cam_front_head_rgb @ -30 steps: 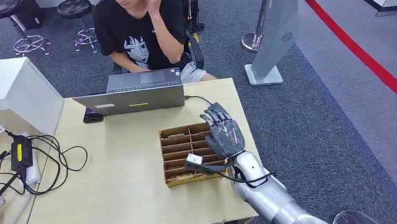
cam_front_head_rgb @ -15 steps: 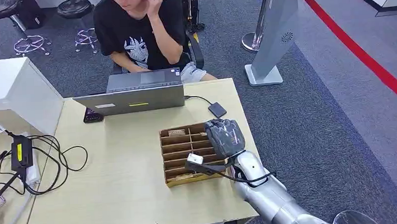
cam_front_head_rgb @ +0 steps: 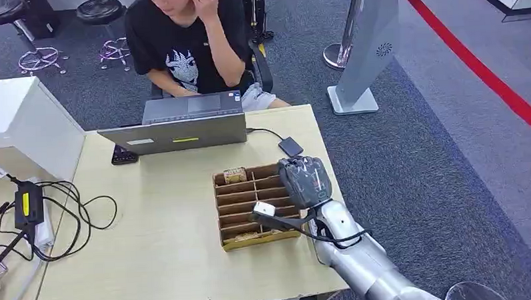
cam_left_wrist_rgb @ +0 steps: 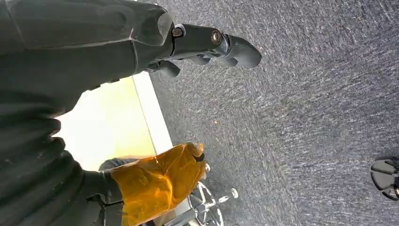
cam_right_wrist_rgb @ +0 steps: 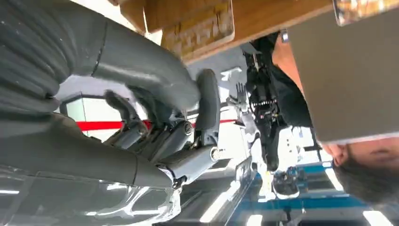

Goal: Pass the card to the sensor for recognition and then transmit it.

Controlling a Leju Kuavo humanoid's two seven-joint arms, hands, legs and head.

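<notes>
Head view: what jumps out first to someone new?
The robot's right hand, fingers curled in, sits over the right edge of a cardboard divider tray on the pale table. Behind the tray, a person in a black T-shirt sits at a grey laptop. Black cables tangle at the table's left edge.

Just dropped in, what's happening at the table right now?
The robot's right hand is at the right end of the brown slotted card box on the table, fingers curled in at the box's edge. It holds no card. The small dark sensor pad lies just beyond the box, cabled toward the laptop, where a person sits. The left hand hangs over the carpet beside the table, holding nothing.
</notes>
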